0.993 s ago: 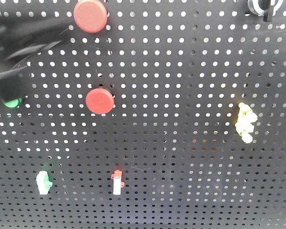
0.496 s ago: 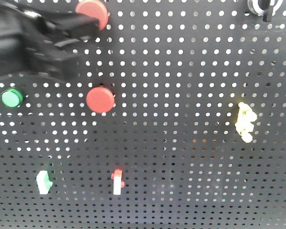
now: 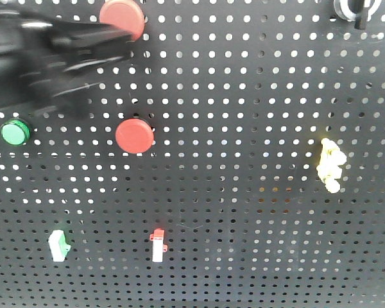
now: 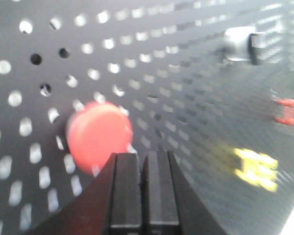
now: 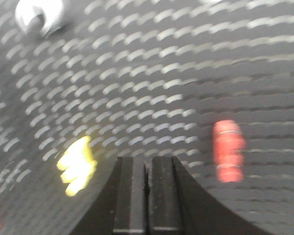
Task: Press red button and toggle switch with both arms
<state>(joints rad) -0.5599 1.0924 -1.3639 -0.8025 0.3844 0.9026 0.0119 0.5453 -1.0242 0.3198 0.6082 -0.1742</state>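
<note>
pegboard [image 3: 265,168] black, perforated; red button [image 4: 99,134] round, flat, matte.

This looks to me like a lab test stand: I see a black perforated panel [image 3: 250,102], with red and green buttons, a toggle switch [image 3: 354,9] and a few small coloured pieces mounted on it.

The red button [image 3: 123,18], round, matte and flat-faced, sits top left; the toggle switch [image 3: 354,8], silvery-ringed with a black centre, sits top right, cropped.
</note>
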